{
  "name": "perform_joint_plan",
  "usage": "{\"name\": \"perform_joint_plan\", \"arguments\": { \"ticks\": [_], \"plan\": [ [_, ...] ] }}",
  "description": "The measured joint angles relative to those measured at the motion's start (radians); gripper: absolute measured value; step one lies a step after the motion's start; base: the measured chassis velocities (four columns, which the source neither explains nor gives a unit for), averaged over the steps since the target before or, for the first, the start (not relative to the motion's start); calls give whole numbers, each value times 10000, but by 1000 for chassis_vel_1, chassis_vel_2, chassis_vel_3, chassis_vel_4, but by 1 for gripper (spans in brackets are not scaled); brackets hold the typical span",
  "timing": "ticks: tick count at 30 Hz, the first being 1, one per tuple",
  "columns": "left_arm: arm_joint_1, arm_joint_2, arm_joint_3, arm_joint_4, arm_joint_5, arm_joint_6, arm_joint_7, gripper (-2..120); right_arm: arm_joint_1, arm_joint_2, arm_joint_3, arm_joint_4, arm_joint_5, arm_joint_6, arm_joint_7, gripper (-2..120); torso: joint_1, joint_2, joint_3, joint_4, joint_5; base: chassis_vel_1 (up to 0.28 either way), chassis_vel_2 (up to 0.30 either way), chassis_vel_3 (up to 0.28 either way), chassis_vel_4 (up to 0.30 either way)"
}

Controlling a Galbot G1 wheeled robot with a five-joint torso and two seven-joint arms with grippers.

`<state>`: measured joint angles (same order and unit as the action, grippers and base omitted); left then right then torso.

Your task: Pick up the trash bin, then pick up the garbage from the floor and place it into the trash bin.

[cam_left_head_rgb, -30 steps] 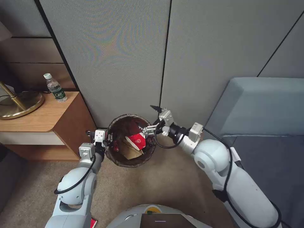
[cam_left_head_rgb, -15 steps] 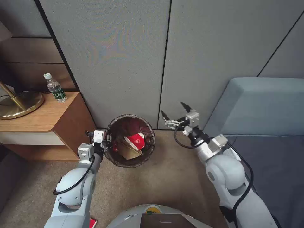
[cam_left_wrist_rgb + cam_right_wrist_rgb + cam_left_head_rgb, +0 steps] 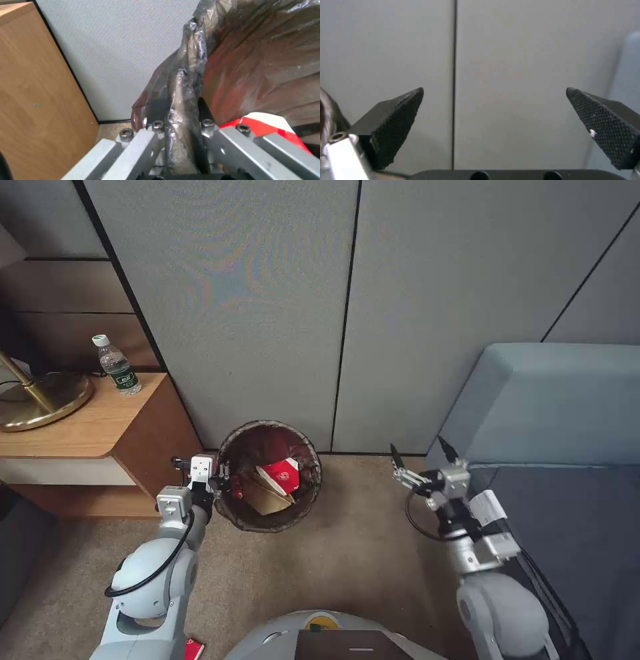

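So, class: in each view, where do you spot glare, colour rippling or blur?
Head view: rainbow rippling on the wall panel. Left wrist view: glare streaks on the bin liner, pinched in the left tool; the near linkage is blurred. Right wrist view: right tool open, its fingertips sharp against the flat, evenly lit wall.

One trash bin (image 3: 270, 513) stands by the wall, its dark bag folded over the rim. Inside it I count three pieces of garbage I can tell apart: one red-and-white carton (image 3: 280, 475), one tan paper bag (image 3: 263, 499) and one small red piece; anything beneath them is hidden. One red scrap (image 3: 193, 649) lies on the carpet beside the robot's base. One green-labelled bottle (image 3: 117, 366) stands upright on the one wooden worktop (image 3: 87, 427), along with one brass lamp base (image 3: 40, 400). Two arms are out, so two grippers: one left gripper (image 3: 223, 478) and one right gripper (image 3: 421, 452). One grey bed (image 3: 567, 447) sits off to the right.
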<state>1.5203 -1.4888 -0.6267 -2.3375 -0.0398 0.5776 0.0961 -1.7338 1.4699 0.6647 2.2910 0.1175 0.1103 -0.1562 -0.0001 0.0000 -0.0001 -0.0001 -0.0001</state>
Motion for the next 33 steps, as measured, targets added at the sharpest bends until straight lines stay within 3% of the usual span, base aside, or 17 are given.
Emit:
{"name": "perform_joint_plan", "arguments": {
  "ticks": [11,33],
  "plan": [
    [76,12,-58,-140,162,10,-6,3,-1248,136,671,5,262,987,51,100,0,0,0,1,0,0,0,0,0],
    [95,-52,-57,-126,349,31,46,3,-965,113,620,-143,354,810,102,100,0,0,1,1,1,16,18,16,16]
  ]
}}
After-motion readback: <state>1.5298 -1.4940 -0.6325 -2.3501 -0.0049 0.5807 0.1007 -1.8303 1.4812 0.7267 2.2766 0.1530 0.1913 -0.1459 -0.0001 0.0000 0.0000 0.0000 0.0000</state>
